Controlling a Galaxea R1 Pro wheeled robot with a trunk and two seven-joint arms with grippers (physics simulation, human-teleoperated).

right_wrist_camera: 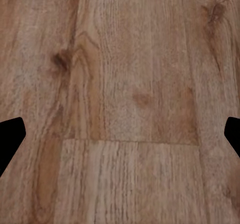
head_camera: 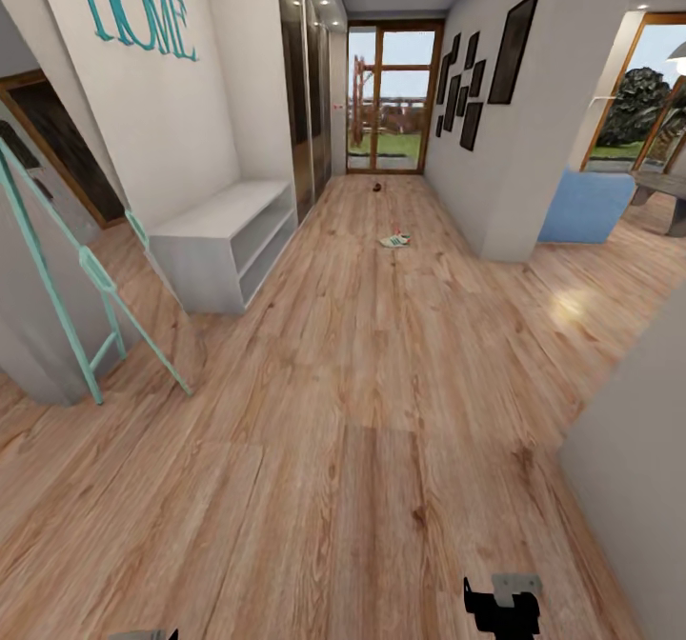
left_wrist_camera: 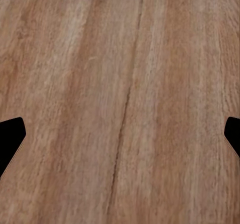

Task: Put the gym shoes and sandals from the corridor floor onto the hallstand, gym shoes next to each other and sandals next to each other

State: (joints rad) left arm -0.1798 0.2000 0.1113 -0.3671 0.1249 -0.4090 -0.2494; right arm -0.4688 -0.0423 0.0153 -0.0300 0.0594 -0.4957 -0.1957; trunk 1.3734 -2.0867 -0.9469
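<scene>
L fingers (left_wrist_camera: 11,140) & R fingers (right_wrist_camera: 11,140) spread wide, holding nothing, over corridor floor (head_camera: 362,411).

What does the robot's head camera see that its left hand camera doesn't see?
Head view alone: the gym shoes lying far down the corridor, a small dark thing beyond them, too small to name, the grey bench unit against the left wall, a glass door and wall pictures.

Left wrist view alone: the left end effector with its fingertips spread wide apart and nothing between them.

Both: the wood-plank corridor floor.
</scene>
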